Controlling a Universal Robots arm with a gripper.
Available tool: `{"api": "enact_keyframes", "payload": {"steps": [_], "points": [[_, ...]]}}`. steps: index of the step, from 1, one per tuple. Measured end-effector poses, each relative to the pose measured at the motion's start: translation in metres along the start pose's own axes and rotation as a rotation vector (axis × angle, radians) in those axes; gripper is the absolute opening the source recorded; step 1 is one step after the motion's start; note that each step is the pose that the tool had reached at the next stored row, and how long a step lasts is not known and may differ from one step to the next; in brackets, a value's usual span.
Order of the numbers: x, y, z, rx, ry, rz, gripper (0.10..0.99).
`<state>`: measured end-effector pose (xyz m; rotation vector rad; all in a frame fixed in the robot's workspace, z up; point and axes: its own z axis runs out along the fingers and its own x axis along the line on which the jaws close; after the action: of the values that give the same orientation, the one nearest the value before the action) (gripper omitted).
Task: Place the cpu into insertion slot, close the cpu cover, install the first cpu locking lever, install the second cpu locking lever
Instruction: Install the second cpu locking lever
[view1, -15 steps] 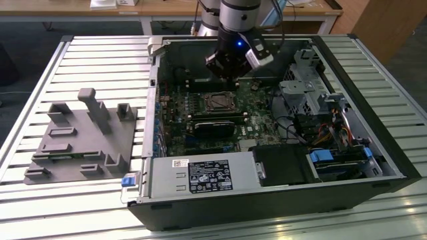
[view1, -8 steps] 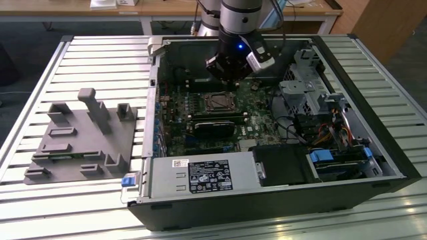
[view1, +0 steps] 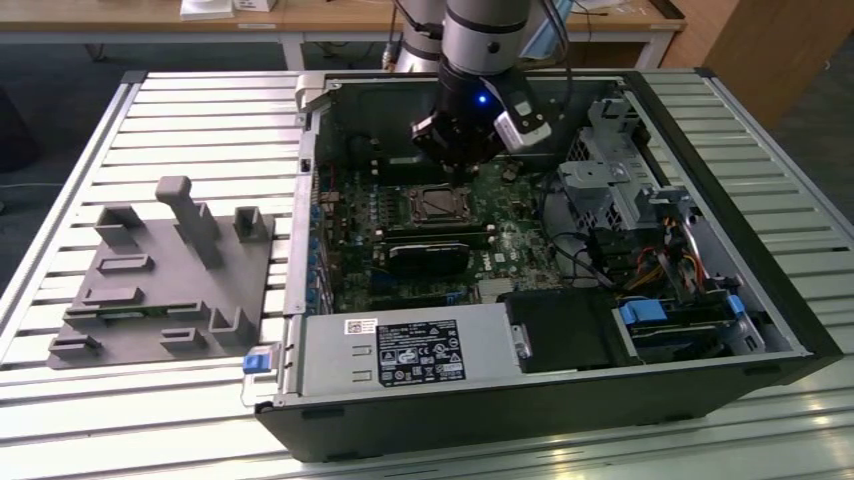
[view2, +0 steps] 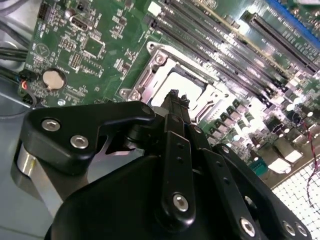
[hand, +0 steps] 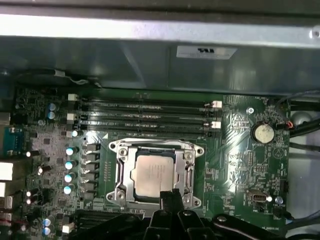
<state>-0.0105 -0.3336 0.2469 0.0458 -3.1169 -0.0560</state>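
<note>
The open computer case (view1: 534, 330) lies on the slatted worktop (view1: 160, 130), its green motherboard (view1: 501, 255) facing up. On that board sits the insertion slot (hand: 155, 172), the silvery cpu cover (hand: 122, 172) closed down around it. The cpu (hand: 154, 175) lies seated in the slot, its pale face showing through the cover's window. The gripper (hand: 170, 199) hovers just over the slot's edge, fingertips pressed together and holding nothing.

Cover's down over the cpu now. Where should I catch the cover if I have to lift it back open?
Probably the cpu cover by a thin frame edge, coming from above: it lies flat around the cpu, its window leaving just narrow metal strips. The gripper hangs at the nearest edge.
</note>
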Motion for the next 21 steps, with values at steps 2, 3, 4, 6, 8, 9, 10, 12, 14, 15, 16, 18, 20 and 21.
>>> {"api": "enact_keyframes", "payload": {"steps": [2,3,4,6,8,9,10,12,14,15,16,18,20,21], "points": [[0.0001,-0.0052,0.0013,-0.009,-0.0004,0.000,0.106],[0.0002,-0.0073,0.0018,-0.015,-0.0005,0.000,0.106],[0.0002,-0.0085,0.0022,-0.024,-0.0007,-0.001,0.106],[0.0002,-0.0095,0.0031,-0.045,-0.0013,-0.001,0.106],[0.0003,-0.0116,0.0034,-0.060,-0.0016,-0.001,0.106],[0.0003,-0.0134,0.0035,-0.062,-0.0018,-0.001,0.106],[0.0004,-0.0156,0.0035,-0.063,-0.0018,-0.001,0.106],[0.0005,-0.0188,0.0037,-0.063,-0.0018,-0.002,0.106],[0.0005,-0.0217,0.0039,-0.063,-0.0017,-0.002,0.106],[0.0006,-0.0230,0.0041,-0.063,-0.0017,-0.002,0.106],[0.0006,-0.0246,0.0044,-0.063,-0.0016,-0.002,0.106],[0.0007,-0.0274,0.0051,-0.063,-0.0010,-0.001,0.106],[0.0007,-0.0290,0.0067,-0.064,0.0002,-0.001,0.106],[0.0007,-0.0294,0.0078,-0.064,0.0009,-0.001,0.106]]}}
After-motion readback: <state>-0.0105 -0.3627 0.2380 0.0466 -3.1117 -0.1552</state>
